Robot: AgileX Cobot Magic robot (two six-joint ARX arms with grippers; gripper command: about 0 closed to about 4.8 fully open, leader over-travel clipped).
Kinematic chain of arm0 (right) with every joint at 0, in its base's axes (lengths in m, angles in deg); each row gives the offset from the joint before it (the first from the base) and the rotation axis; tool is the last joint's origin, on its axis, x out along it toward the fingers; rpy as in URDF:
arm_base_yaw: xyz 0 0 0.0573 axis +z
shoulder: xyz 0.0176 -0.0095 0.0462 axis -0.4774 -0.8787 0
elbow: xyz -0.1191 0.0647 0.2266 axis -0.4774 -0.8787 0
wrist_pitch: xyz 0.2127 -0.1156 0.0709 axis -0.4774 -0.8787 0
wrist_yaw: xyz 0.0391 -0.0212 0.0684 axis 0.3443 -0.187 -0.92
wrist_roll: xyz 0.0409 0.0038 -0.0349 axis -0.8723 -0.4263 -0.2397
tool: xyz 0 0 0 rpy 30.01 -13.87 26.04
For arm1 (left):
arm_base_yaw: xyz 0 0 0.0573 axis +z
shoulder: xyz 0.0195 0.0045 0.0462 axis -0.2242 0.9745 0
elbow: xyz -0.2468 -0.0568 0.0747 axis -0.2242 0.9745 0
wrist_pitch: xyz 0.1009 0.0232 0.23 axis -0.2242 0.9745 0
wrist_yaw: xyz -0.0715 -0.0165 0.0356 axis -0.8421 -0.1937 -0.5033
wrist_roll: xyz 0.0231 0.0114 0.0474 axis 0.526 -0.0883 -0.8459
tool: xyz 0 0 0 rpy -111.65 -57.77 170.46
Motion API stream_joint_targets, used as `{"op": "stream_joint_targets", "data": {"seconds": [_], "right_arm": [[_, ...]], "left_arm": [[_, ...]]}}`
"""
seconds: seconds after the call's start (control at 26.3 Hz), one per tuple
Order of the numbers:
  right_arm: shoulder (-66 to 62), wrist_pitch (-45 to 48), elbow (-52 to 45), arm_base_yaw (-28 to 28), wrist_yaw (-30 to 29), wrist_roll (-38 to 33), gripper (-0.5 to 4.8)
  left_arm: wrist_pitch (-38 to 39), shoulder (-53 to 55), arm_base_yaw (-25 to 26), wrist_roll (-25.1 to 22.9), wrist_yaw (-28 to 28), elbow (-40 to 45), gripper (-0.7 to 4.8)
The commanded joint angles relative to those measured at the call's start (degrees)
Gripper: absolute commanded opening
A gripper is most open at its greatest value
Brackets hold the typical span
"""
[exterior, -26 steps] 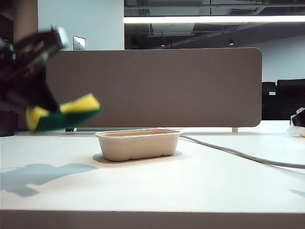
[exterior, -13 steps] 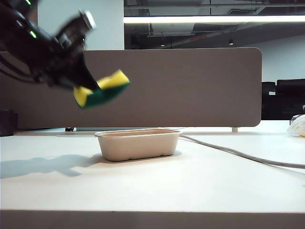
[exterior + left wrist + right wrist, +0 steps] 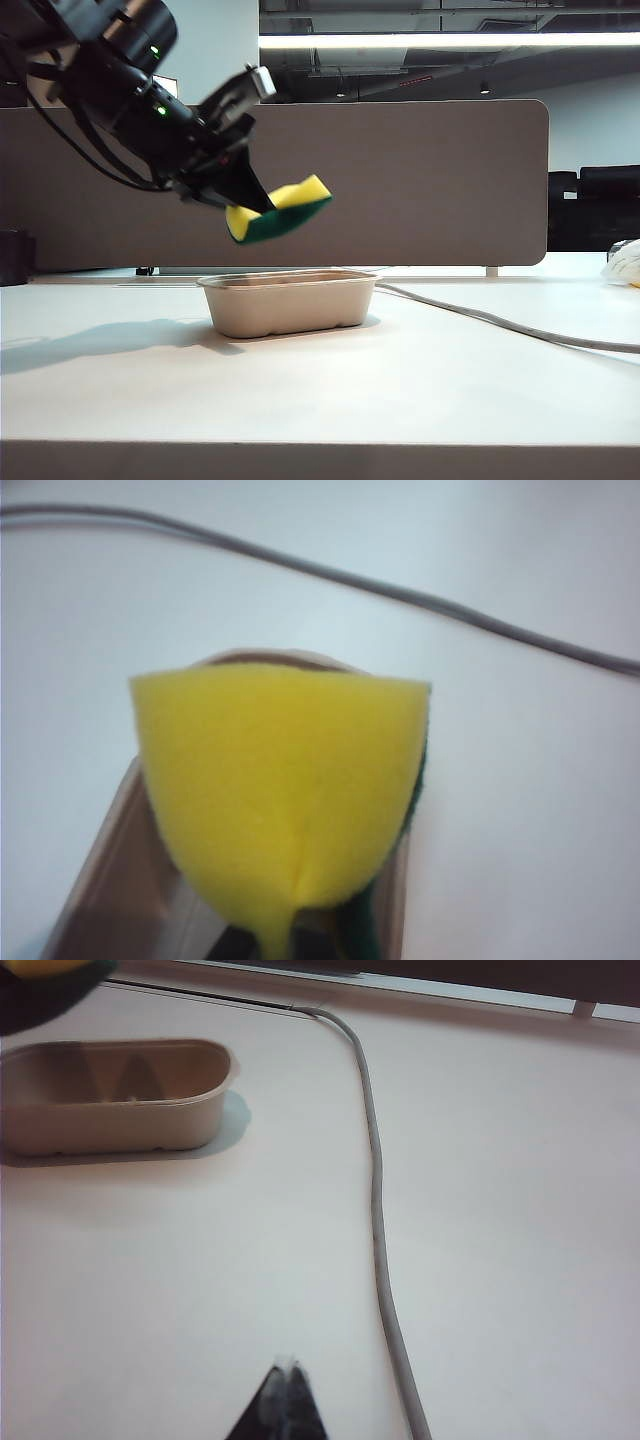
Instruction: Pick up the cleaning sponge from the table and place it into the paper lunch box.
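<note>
L gripper point(image 3: 243, 205): jaws clenched tight on the cleaning sponge point(image 3: 279, 209), pinching it across the middle so the foam folds into a crease at the grip; seen in L wrist view as a yellow block point(image 3: 285, 780) bulging out from the pinch. Sponge is bright yellow foam w/ thin dark green scouring layer on the underside, green edge just showing along one side in wrist view. It sticks out on both sides of the jaws in exterior view, tilted, right end higher, held in the air.

Sponge hangs above the paper lunch box point(image 3: 288, 302), over its left-to-middle part, not touching it. Box: shallow beige pulp tray, rounded corners, flared rim, sits upright on the white counter point(image 3: 400, 390). In L wrist view the tray rim point(image 3: 120, 850) shows directly behind the sponge.

R gripper point(image 3: 284, 1400): low over the counter, well apart from box; its dark tips meet at a point, jaws closed, nothing in them. Grey cable point(image 3: 375, 1190) runs across the counter just beside it, passing right of the box.
</note>
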Motion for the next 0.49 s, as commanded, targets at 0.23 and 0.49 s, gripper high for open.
{"op": "stream_joint_targets", "data": {"seconds": [0.23,0.49], "right_arm": [[0.0,0.8,0.0,0.0,0.1,0.0,-0.05],[0.0,0.8,0.0,0.0,0.0,0.0,-0.05]], "left_arm": [[1.0,1.6,-0.3,-0.2,0.4,-1.3,2.74],[-0.3,1.6,-0.2,-0.1,2.8,-1.3,4.79]]}}
